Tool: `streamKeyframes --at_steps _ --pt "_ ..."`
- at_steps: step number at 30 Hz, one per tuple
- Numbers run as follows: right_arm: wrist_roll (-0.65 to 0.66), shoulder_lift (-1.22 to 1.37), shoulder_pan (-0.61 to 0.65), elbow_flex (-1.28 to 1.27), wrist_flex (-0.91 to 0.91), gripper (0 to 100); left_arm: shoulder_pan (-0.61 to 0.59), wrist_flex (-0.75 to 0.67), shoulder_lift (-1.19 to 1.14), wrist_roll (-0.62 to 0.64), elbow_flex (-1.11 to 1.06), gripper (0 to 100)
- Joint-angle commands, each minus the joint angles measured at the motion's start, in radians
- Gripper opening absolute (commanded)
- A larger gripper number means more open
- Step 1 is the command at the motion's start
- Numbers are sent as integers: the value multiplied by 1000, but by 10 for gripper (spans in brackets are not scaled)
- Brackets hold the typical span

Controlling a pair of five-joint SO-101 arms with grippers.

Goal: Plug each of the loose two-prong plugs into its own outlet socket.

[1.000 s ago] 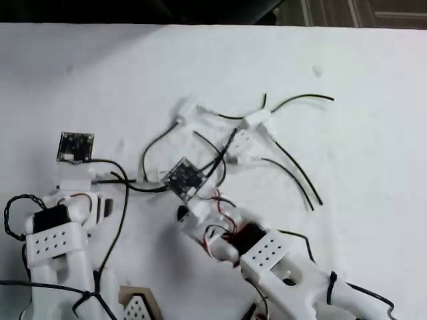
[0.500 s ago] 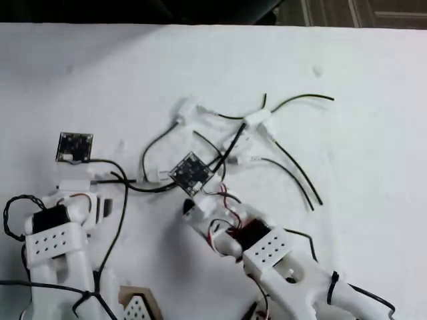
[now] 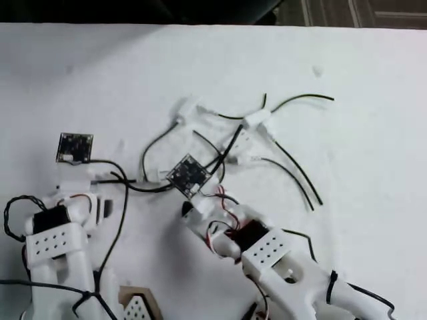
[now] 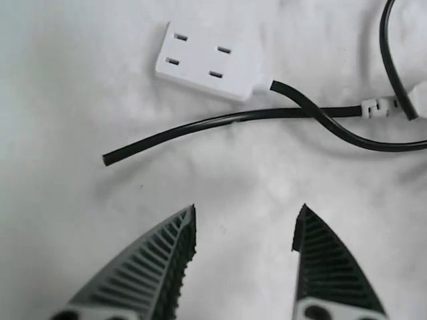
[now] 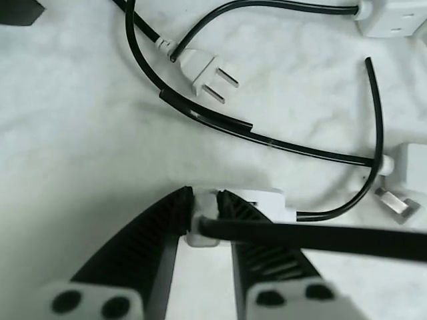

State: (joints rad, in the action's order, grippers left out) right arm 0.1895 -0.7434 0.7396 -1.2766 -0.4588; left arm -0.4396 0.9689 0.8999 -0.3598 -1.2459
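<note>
On the white desk (image 3: 373,67), our left hand (image 4: 247,210) at near left gapes wide and empty, a socket (image 4: 207,60) lying just beyond it. At near centre our right hand (image 5: 205,193) is pinched on a white corded block (image 5: 263,201); a loose plug (image 5: 203,73) lies farther off.

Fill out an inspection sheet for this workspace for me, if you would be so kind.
Surface: white cloth, wrinkled, covering the table.
Job's things: outlet block with its slots empty; loose plug lying unplugged.
Clutter: brown-rimmed piece between the arm bases, not identifiable.
Grippers: left gripper open over bare cloth; right gripper shut on a white connector, plug or socket unclear.
Cables: black cords cross one another on the cloth; one shows a cut end.
Surroundings: dark area beyond the far edge.
</note>
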Motion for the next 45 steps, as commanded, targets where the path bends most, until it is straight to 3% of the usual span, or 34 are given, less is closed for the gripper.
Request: streamKeyframes --at_steps 1,11,34,40,45 --pt "6 27 7 6 15 17 -5 -21 19 -3 -8 241" --pt "15 277 5 11 134 17 -5 -21 19 -3 -9 241" --pt "64 271 7 23 67 19 -2 -21 19 -5 -11 241" --pt "64 269 8 31 61 169 -5 -51 19 -5 -15 241" --pt "63 269 7 83 25 139 -5 -51 18 -5 -17 241"
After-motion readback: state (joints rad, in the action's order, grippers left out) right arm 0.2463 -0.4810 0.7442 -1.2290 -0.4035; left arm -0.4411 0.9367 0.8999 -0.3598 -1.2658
